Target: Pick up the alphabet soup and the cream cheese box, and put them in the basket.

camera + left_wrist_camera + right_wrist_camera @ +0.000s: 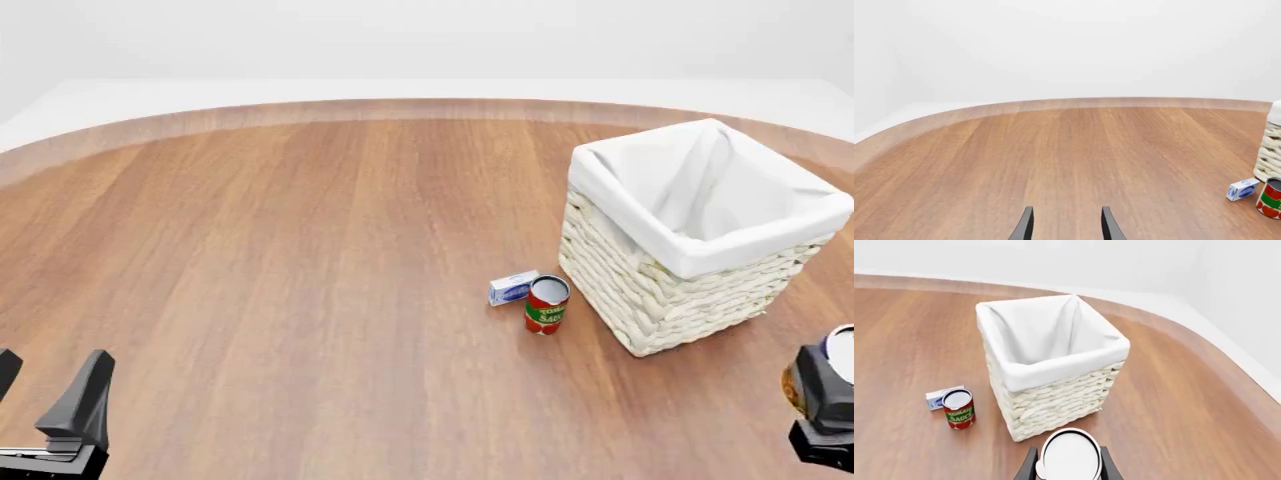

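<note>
My right gripper [1069,454] is shut on the alphabet soup [1069,460], of which I mostly see the pale round top; it sits between my fingers, just on my side of the basket [1054,400]. In the front view this gripper [825,400] and the can's top [843,345] are at the right edge, near the basket [667,290]. The cream cheese box [513,288] lies on the table left of the basket; it also shows in the right wrist view [939,397] and the left wrist view [1242,189]. My left gripper [47,392] is open and empty at the near left, its fingertips [1026,222] over bare table.
A red and green labelled can [546,305] stands upright right beside the cream cheese box, close to the basket's wall; it also shows in the wrist views [959,410] [1270,199]. The round wooden table's far edge [400,105] curves behind.
</note>
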Controlling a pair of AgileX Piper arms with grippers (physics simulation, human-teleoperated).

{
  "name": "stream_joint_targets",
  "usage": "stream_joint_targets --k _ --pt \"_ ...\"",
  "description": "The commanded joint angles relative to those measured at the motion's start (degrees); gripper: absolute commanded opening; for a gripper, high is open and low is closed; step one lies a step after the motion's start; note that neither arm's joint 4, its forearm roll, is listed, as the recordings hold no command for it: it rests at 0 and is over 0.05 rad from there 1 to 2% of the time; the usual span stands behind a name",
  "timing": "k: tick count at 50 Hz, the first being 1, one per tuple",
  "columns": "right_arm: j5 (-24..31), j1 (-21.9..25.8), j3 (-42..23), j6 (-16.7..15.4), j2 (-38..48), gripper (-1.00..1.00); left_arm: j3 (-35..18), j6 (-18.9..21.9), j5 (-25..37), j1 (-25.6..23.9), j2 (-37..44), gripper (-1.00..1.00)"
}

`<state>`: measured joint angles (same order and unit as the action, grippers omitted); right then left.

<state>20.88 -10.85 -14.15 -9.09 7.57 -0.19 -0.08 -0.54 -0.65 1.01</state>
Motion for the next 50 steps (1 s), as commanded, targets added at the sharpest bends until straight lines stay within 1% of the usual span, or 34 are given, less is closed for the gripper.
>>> stream_joint_targets --k 1,4,14,17,26,30,36,47,50 --pt "4.12 -0.40 -5.18 2.27 -5.48 -1.00 0.01 0.01 0.00 -0.02 -0.02 1.00" --pt "2.31 -0.10 -5.88 2.12 -3.71 -1.00 0.01 0.00 0.00 -0.03 -0.03 1.00" --pt "0.52 1.57 -10.32 1.62 -0.82 -1.00 0.01 0.01 -0.01 -0.04 -0.01 1.00" --pt "-1.64 2.10 -10.90 1.49 1.26 -1.00 0.01 0.02 -0.01 -0.04 -0.01 1.00" --pt "-5.38 3.13 -14.23 1.26 6.22 -1.00 0.01 0.01 0.00 -0.03 -0.02 1.00" --pt "-6.25 3.67 -16.07 1.18 7.85 -1.00 0.01 0.01 0.00 -0.03 -0.03 1.00" --pt "-9.94 4.51 -18.62 0.52 12.28 -1.00 0.01 0.00 0.00 -0.04 -0.02 1.00" --pt "-13.81 6.51 -22.83 -0.59 18.70 -1.00 0.01 0.00 0.00 -0.04 -0.02 1.00" --pt "-15.62 6.74 -23.91 -0.83 21.24 -1.00 0.01 0.02 0.01 -0.03 -0.04 1.00"
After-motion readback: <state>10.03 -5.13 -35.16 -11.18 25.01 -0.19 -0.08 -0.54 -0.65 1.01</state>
